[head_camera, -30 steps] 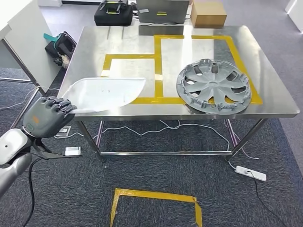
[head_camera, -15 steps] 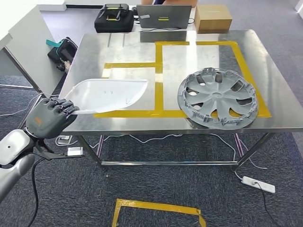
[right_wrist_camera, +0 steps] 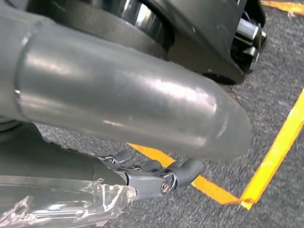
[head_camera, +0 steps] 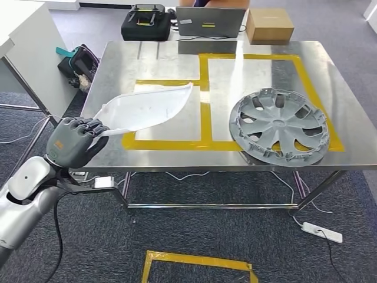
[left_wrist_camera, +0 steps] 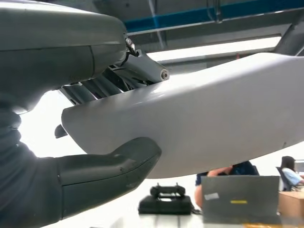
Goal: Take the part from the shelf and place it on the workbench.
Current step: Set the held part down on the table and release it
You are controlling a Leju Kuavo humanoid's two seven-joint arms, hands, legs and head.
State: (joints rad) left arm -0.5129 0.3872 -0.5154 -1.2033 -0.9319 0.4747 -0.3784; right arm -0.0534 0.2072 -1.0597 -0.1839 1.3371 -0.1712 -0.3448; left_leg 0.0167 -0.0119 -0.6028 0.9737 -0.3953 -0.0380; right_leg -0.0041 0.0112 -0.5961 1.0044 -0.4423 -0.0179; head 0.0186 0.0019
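Now the left hand (head_camera: 73, 143) grips one end of the long white curved plastic part (head_camera: 146, 108), which points away over the shiny steel worktop (head_camera: 267, 156), tip tilted up.

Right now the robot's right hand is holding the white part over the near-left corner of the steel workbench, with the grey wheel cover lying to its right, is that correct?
Not quite: the left hand, not the right, grips the white part, as the head view shows. The rest stands: it is over the workbench's near-left corner, the wheel cover to its right.
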